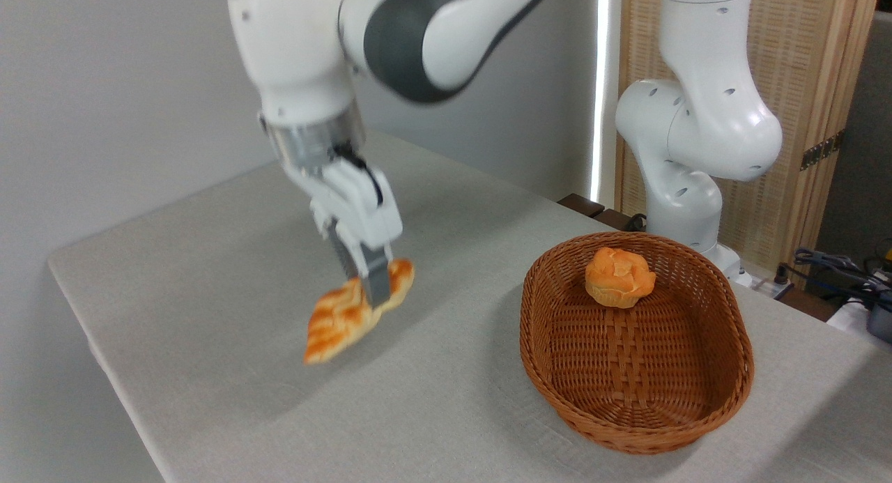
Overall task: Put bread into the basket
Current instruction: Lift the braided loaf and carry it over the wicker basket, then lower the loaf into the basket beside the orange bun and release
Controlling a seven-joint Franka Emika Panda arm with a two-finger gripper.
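The bread [339, 318], a golden braided loaf with orange-brown ridges, hangs tilted just above the table left of centre, its pointed end down to the left. My gripper [369, 291] is shut on its upper middle, the fingers pointing down. The basket [725, 389], oval brown wicker, stands on the table to the right, well apart from the loaf.
A small round orange bun [619, 277] lies at the back of the basket. The arm's white base [686, 155] rises behind the basket. The grey table's left edge [97, 357] runs well to the loaf's left. Cables [836, 267] lie far right.
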